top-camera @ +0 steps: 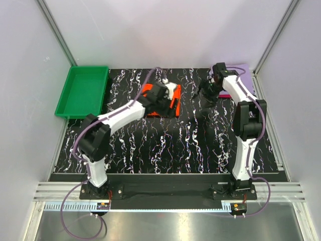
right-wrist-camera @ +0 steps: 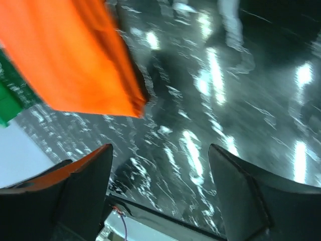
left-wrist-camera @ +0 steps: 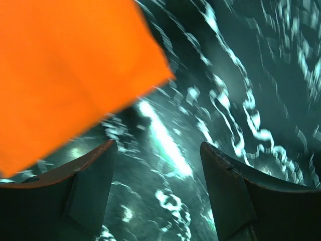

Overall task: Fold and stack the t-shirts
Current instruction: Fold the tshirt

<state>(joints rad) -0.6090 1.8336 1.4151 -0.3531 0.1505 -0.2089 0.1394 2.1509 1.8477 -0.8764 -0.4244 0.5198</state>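
One orange t-shirt [top-camera: 175, 104], one green tray [top-camera: 83, 91]

The fingers [right-wrist-camera: 85, 193] stand wide apart over the marbled table [right-wrist-camera: 225, 95], orange t-shirt [right-wrist-camera: 70, 55] upper left.

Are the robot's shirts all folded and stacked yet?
Not quite. The orange t-shirt lies folded mid-table, and both the left gripper and right gripper are open, holding nothing. The lavender t-shirt sits apart at the far right corner, so stacking is left.
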